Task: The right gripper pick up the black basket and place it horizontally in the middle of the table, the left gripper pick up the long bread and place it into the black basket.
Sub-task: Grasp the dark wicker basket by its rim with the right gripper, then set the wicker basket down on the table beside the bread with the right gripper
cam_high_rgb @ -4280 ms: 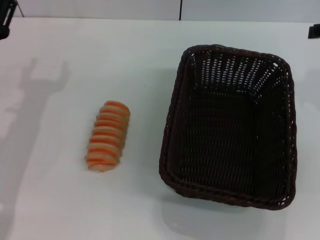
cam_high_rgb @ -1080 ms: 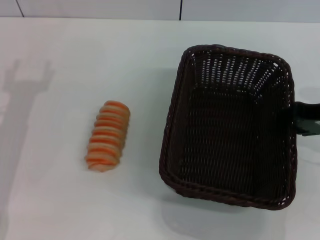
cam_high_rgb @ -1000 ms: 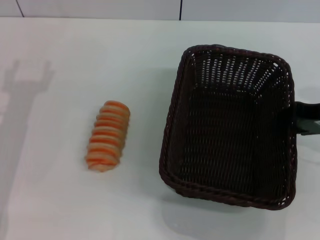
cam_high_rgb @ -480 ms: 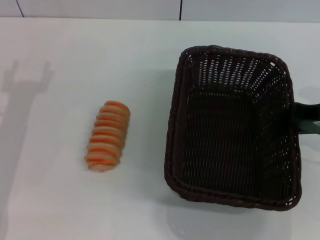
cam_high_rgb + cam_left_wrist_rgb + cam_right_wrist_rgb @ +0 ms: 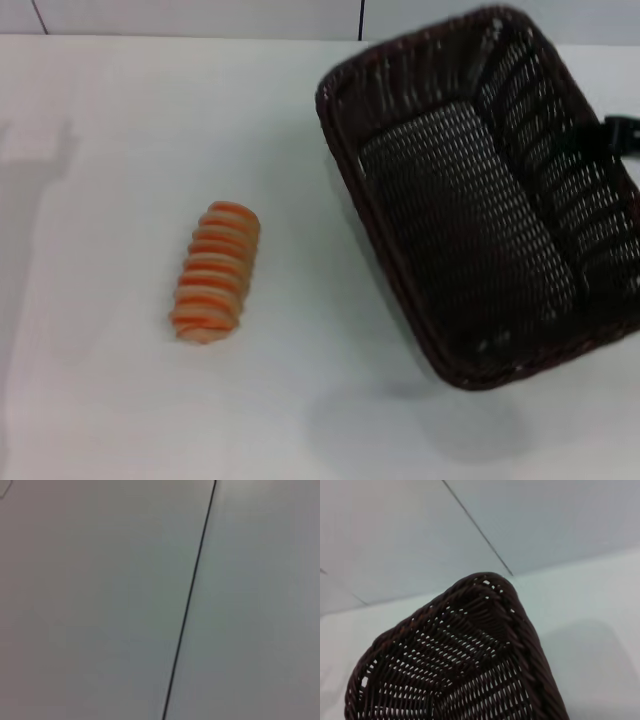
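black basket (image 5: 480, 190) up off the table (image 5: 120, 400), tilted and turned askew, 1 corner toward the far edge, the near corner low at the right; shadow on the white surface under that near corner. right gripper (image 5: 620, 135) at the basket's right rim, only a small black part in sight beyond the weave at the right edge of the head view; seemingly clamped on that rim, since nothing else carries the raised basket, though the fingers themselves hidden. in the right wrist view, just the braided rim and open-weave inside of the black basket (image 5: 470, 660) close up, with the table (image 5: 590, 630) and a pale wall behind. long bread (image 5: 215, 272) lying flat on the table, left of the basket and well apart from it, orange and cream stripes across, long axis running roughly toward and away from the robot. left gripper nowhere in sight; left wrist view filled by a pale panelled surface with 1 thin dark seam (image 5: 190, 600).
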Controlling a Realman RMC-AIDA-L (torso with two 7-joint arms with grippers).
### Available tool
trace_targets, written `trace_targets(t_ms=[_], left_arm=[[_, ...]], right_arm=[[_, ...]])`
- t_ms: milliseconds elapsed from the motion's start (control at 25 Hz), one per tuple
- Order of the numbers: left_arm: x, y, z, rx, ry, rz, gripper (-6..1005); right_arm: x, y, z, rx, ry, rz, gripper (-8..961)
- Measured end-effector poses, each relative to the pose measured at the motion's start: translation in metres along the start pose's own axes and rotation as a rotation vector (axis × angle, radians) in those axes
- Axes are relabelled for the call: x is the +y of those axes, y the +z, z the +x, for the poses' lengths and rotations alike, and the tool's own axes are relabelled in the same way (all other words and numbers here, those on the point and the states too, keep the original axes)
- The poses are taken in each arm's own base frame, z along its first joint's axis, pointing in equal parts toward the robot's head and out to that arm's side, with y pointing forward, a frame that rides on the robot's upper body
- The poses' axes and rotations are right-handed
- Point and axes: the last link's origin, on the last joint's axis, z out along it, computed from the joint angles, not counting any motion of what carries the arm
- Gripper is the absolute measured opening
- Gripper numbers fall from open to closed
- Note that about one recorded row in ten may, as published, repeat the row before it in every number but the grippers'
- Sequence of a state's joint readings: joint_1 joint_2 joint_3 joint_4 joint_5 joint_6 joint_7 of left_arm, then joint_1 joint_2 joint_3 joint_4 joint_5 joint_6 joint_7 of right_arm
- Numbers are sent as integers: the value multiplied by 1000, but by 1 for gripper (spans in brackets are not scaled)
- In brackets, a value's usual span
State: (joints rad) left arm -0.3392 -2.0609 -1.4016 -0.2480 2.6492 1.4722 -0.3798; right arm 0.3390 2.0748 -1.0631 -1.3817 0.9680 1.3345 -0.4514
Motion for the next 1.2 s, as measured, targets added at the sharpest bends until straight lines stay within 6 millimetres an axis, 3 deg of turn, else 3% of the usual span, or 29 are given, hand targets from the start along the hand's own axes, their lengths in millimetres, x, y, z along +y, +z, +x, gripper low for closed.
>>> trace_targets(t_ms=[280,400,440,480,640,840,1200], left_arm=[[-12,1,1,-10,76,54,866],[-14,2,3,5,120,75,865],[-16,3,4,9,121,84,865],[-17,4,5,11,121,93,865],[-20,8,5,15,119,115,865],[-22,19,7,25,102,143,865],[-23,32,15,73,86,171,865]], right_arm=[[9,24,-26,-15,-215,-131,181],[25,30,-40,10,-321,-167,181],[39,31,-50,34,-398,-203,181],[39,31,-50,34,-398,-203,181],[75,30,-71,107,-538,-280,181],[102,22,-89,164,-615,-330,180],[137,20,-98,316,-747,-344,181]])
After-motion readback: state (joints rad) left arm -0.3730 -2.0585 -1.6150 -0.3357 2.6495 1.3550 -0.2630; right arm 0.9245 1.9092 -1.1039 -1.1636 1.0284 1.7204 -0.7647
